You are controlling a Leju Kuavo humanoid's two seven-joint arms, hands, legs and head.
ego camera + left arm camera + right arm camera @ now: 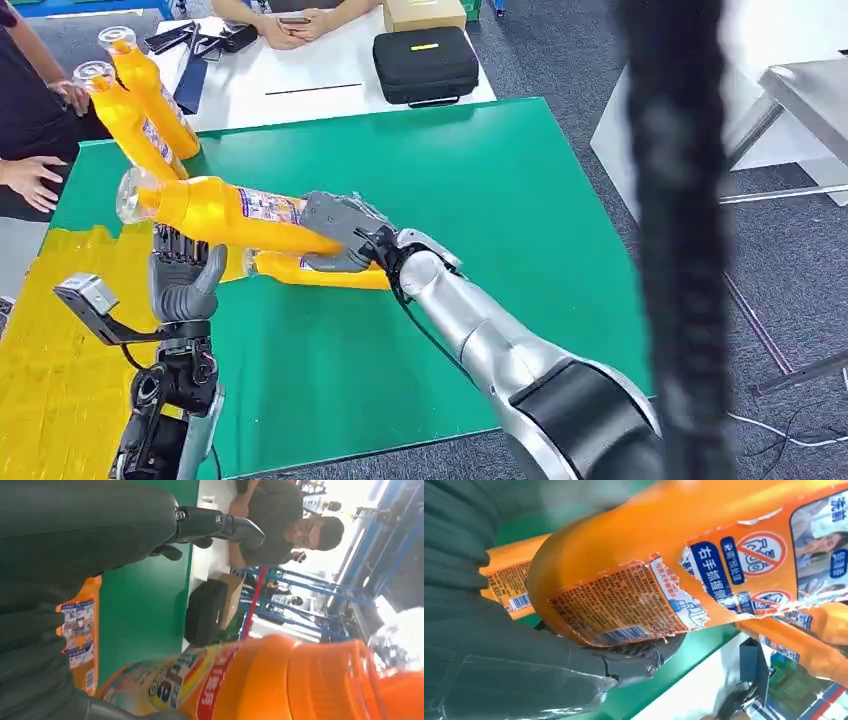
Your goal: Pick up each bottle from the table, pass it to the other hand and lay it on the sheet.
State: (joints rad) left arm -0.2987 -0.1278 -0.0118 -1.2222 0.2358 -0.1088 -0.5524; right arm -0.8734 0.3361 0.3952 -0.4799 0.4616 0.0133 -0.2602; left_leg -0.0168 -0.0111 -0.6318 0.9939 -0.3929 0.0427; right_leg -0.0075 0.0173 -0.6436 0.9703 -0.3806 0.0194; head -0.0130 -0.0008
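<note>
The right hand grips a bottle sideways by its base, neck toward the left hand, whose spread fingers wait beneath to take it.

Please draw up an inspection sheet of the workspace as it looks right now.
Surface: green table mat; crinkled yellow sheet at its left end.
Job's things: orange plastic bottle with clear cap held lengthwise above the mat; a second orange bottle lying beneath it; two more orange bottles standing at the far left corner.
Clutter: black zip case and cardboard box on the white table behind.
Hands: right robot hand grips the raised bottle's base; left robot hand open, just below its neck.
Cables: thick black cable hanging close to the camera.
Surroundings: people's hands at the left and far edges.
</note>
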